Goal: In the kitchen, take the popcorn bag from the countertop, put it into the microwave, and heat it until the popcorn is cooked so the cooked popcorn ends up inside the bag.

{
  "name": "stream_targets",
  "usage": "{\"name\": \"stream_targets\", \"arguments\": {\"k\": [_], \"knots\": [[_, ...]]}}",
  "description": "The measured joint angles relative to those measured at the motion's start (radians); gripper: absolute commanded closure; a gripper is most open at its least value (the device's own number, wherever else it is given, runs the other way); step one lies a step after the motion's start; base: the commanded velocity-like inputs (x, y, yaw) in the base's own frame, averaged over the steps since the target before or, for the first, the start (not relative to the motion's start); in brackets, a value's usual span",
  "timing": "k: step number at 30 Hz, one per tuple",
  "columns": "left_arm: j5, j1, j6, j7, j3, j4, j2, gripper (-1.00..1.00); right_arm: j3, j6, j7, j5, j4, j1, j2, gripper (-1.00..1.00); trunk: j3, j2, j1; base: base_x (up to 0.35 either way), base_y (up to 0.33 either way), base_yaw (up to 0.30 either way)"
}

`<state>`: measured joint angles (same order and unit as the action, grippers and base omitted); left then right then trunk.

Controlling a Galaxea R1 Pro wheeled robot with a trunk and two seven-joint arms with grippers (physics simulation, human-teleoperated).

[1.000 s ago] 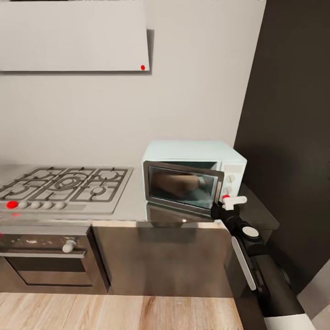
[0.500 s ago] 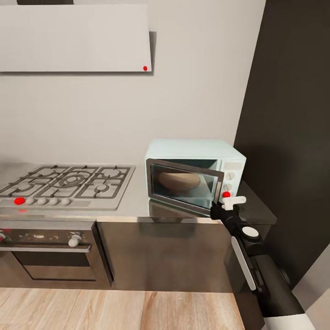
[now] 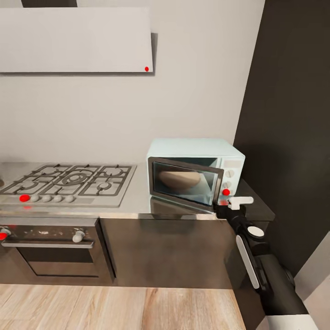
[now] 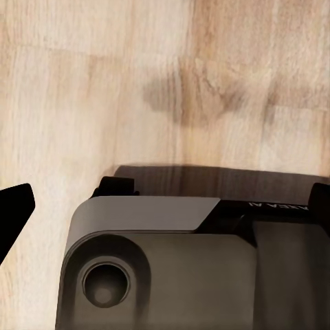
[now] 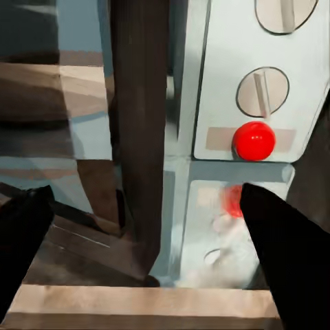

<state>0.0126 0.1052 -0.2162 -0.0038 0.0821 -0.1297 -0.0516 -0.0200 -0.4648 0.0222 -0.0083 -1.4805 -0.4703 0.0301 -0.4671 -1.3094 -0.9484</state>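
Observation:
The pale mint-blue microwave (image 3: 195, 149) stands on the grey countertop (image 3: 133, 201) by the dark wall. Its dark glass door (image 3: 185, 183) hangs ajar, hinged on the hob side. Through the glass a tan-brown rounded shape, the popcorn bag (image 3: 178, 178), lies inside. My right gripper (image 3: 231, 205) is open at the door's free edge, just below the control panel. In the right wrist view the gripper (image 5: 144, 199) has the door's edge (image 5: 141, 103) between its spread fingers, with a red button (image 5: 254, 141) beside it. My left gripper (image 4: 165, 203) is open above the wood floor.
A gas hob (image 3: 68, 183) lies left of the microwave, with a built-in oven (image 3: 50, 252) below it. A tall dark cabinet (image 3: 293, 114) closes the right side. An extractor hood (image 3: 75, 39) hangs above. My grey base (image 4: 158, 268) shows over the wood floor (image 3: 114, 307).
The whole head view has shifted, so the camera moved. My right gripper has slid a little towards the control panel side. The door still stands ajar.

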Motion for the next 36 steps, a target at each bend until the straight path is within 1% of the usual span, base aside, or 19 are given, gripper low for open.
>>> {"name": "stream_targets", "arguments": {"k": [3, 7, 11, 14, 20, 30, 34, 36], "knots": [[0.000, 0.000, 0.000, 0.000, 0.000, 0.000, 0.000, -1.00, 0.000, 0.000, 0.000, 0.000, 0.000, 0.000, 0.000, -1.00, 0.000, 0.000, 0.000, -0.013, 0.000, 0.000], [0.000, 0.000, 0.000, 0.000, 0.000, 0.000, 0.000, -1.00, 0.000, 0.000, 0.000, 0.000, 0.000, 0.000, 0.000, -1.00, 0.000, 0.000, -0.001, -0.231, 0.000, 0.000], [0.000, 0.000, 0.000, 0.000, 0.000, 0.000, 0.000, -1.00, -0.001, -0.001, 0.000, 0.000, 0.000, 0.000, 0.000, -1.00, 0.000, 0.000, 0.000, -0.088, 0.000, 0.000], [0.000, 0.000, 0.000, 0.000, 0.001, 0.000, 0.000, -1.00, -0.001, 0.000, 0.000, 0.000, 0.001, 0.000, 0.000, -1.00, 0.000, 0.000, 0.000, -0.012, -0.032, 0.000], [0.000, 0.000, 0.000, 0.000, 0.002, 0.000, 0.000, -1.00, 0.000, 0.000, 0.000, 0.000, 0.000, 0.000, 0.000, -1.00, 0.000, 0.000, 0.000, -0.001, -0.261, 0.000], [0.001, 0.000, -0.004, 0.000, 0.002, 0.000, 0.000, -1.00, 0.007, 0.002, 0.003, 0.000, 0.000, 0.000, -0.001, -1.00, 0.000, 0.000, 0.000, 0.000, -0.015, 0.000], [0.001, 0.000, -0.003, 0.000, 0.002, 0.000, 0.000, -1.00, 0.008, 0.004, 0.011, 0.000, -0.036, 0.002, -0.003, -1.00, 0.000, 0.000, 0.000, 0.007, 0.000, 0.000], [0.001, 0.000, -0.003, 0.000, 0.003, 0.000, 0.000, -1.00, 0.009, 0.006, 0.011, 0.000, -0.046, 0.005, -0.002, -1.00, 0.000, 0.000, 0.000, 0.202, 0.000, 0.000]]}}
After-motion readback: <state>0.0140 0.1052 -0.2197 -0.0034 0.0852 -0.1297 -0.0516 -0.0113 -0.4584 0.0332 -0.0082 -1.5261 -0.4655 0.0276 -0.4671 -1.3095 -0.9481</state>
